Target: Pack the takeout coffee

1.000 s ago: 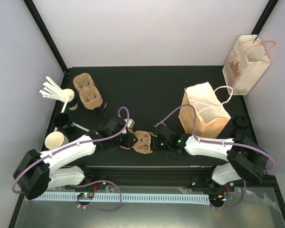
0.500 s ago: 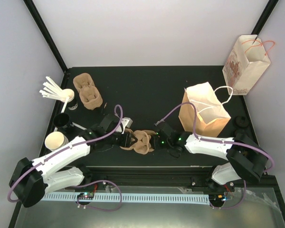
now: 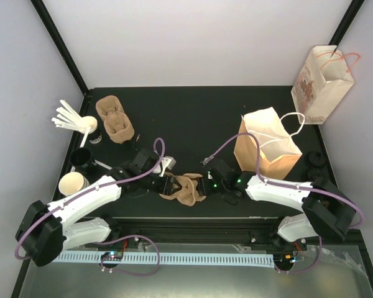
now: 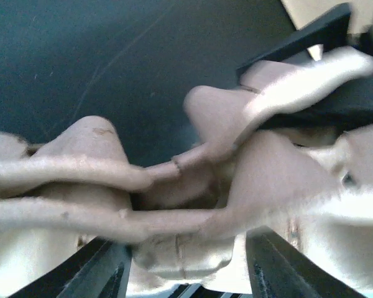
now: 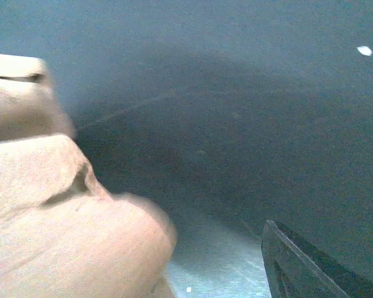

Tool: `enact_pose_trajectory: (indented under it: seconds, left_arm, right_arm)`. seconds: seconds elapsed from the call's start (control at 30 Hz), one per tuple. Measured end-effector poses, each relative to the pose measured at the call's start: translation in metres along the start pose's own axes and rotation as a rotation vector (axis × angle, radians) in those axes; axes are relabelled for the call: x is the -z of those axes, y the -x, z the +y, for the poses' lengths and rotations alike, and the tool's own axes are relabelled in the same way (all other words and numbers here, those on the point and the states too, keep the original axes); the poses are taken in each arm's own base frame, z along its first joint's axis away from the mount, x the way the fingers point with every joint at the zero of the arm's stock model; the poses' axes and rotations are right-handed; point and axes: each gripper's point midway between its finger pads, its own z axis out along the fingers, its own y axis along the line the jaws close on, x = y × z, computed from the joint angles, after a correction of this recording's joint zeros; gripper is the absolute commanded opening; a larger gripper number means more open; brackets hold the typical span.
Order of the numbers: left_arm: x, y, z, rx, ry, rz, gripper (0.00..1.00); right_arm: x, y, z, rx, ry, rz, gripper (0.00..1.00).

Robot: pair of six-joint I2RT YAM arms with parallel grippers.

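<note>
- Both arms reach in to the middle of the table's near edge. They meet nose to nose over a crumpled brown pulp carrier (image 3: 186,189) lying on the black table (image 3: 193,118).
- L gripper (image 3: 168,185) is at the carrier's left end. In its wrist view the two fingers (image 4: 102,273) stand partway apart w/ pulp filling the gap btwn them. Can't tell if they're pinching it or just straddling it.
- R gripper (image 3: 204,185) is at the carrier's right end. Its wrist view shows only one finger (image 5: 311,267), bottom right, w/ bare table btwn it and the pulp, so the jaws are apart and not clamped. The other finger is out of sight.
- From the L wrist view, a flap of the carrier runs btwn the R gripper's black parts, top right.
- Paper cup (image 3: 73,184) stands upright w/ an open top at the table's left edge, beside the L arm and well apart from both grippers.
- Just behind it is a black round piece (image 3: 82,158); lid or cup, can't tell.
- Further back on the left, white stirrers (image 3: 67,115) fan out of a small cup (image 3: 88,124), w/ a stack of spare carriers (image 3: 115,121) beside them.
- On the right, a brown paper bag (image 3: 245,146) stands upright w/ its mouth open and white handles, just behind the R arm.
- A printed bag (image 3: 320,81) stands past the table's rear right corner.
</note>
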Motion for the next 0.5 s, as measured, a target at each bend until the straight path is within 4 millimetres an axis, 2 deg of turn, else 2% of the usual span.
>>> enact_pose_trajectory:
  seconds: [0.13,0.5]
  left_arm:
    - [-0.005,-0.004,0.006,-0.007,0.021,0.026,0.79]
    - [0.009,0.005,0.001,-0.03,0.024,-0.053,0.94]
  right_arm:
    - [0.011,0.007,0.018,0.054,0.086,-0.029,0.61]
    - [0.009,0.004,0.024,0.107,0.12,-0.012,0.56]
